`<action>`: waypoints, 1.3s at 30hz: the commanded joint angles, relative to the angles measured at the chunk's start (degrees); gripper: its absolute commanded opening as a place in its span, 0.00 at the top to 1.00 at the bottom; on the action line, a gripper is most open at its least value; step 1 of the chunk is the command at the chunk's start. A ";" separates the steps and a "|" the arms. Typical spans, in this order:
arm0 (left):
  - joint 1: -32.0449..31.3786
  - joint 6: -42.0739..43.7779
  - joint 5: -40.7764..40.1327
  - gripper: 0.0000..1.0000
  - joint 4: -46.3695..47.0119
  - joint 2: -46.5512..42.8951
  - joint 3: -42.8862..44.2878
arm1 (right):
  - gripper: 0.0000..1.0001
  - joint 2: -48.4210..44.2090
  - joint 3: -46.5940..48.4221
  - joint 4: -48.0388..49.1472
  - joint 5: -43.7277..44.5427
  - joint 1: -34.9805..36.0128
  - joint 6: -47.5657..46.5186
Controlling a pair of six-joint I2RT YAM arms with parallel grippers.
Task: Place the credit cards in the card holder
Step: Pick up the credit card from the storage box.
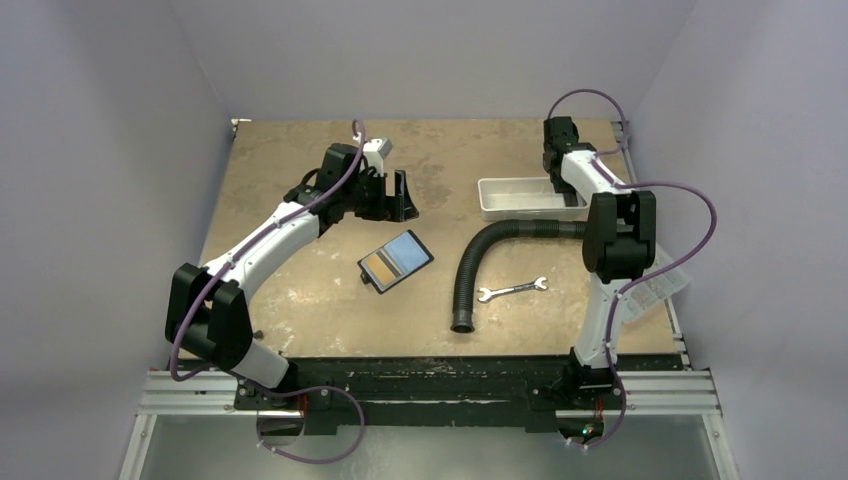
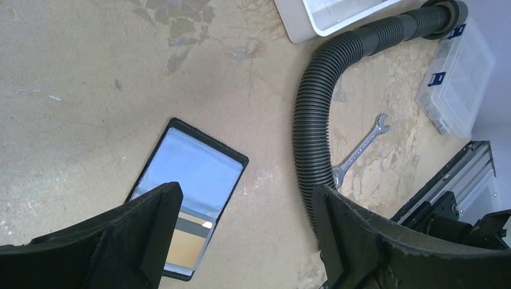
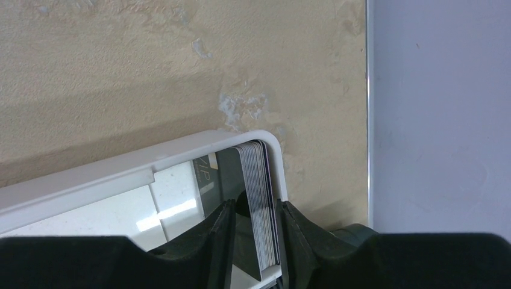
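Observation:
The black card holder [image 1: 395,262] lies open and flat at mid-table, seen again in the left wrist view [image 2: 238,161]. One half shows a pale blue pocket, and a yellowish-tan card [image 2: 184,244] with a grey stripe sits in the other. My left gripper [image 1: 392,200] hangs open above bare table just behind the holder, its jaws wide apart [image 2: 246,194]. My right gripper [image 3: 257,206] is down in the right end of the white tray [image 3: 120,171]. Its jaws straddle a stack of credit cards [image 3: 260,180] standing on edge. A gap shows beside the left finger.
A black corrugated hose [image 1: 480,260] curves from the tray's front toward the near edge. A silver wrench [image 1: 512,290] lies right of it. A clear compartment box [image 1: 660,285] sits at the table's right edge, under the right arm. A dark card leans in the tray.

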 commanded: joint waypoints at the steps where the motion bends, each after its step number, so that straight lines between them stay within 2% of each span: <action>1: -0.24 0.13 1.33 0.15 2.21 -0.02 0.00 | 0.64 -1.10 0.93 -0.20 2.94 -0.19 -0.31; 10: -0.25 0.22 1.53 0.14 2.26 -0.21 -0.04 | 0.72 -1.62 0.86 -0.22 2.77 -0.17 -0.22; 20: -0.25 0.24 1.66 0.14 2.22 -0.21 0.00 | 0.86 -1.79 1.54 -1.02 1.56 -0.13 0.35; 39: -0.25 0.13 2.48 0.14 2.36 0.38 -0.04 | 1.00 -3.90 6.46 -5.51 -6.60 -0.16 3.99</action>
